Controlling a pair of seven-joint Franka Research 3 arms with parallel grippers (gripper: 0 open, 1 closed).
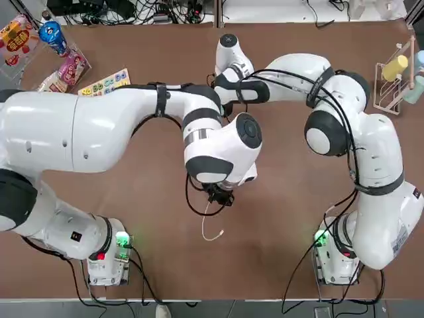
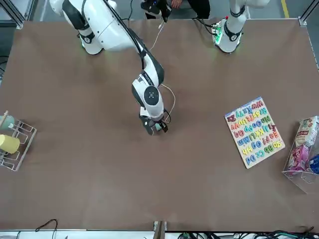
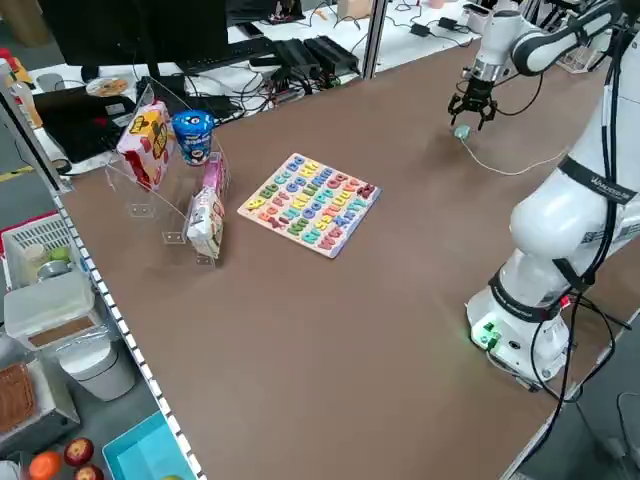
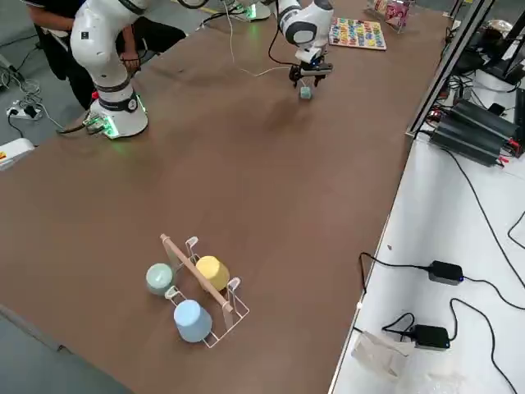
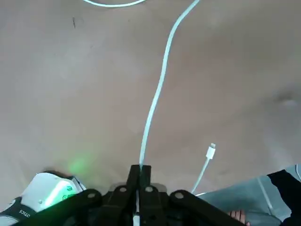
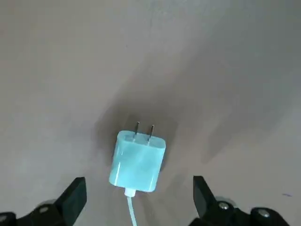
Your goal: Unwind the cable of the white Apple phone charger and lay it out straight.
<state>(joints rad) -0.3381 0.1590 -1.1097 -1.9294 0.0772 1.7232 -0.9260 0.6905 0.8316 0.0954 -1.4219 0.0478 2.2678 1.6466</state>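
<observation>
The white Apple phone charger lies on the brown table with its two prongs showing. My right gripper hovers just above it, open, one finger on each side. The front view shows the charger under that gripper near mid-table. The cable loops away from the charger toward the robot's side. My left gripper is shut on the cable, held above the table. The cable's short free end with its connector dangles below the left gripper's fingers.
An alphabet puzzle board and a clear stand of snack packs sit at the far left. A wire rack with cups stands at the far right. A person in dark clothes is behind the arms' bases.
</observation>
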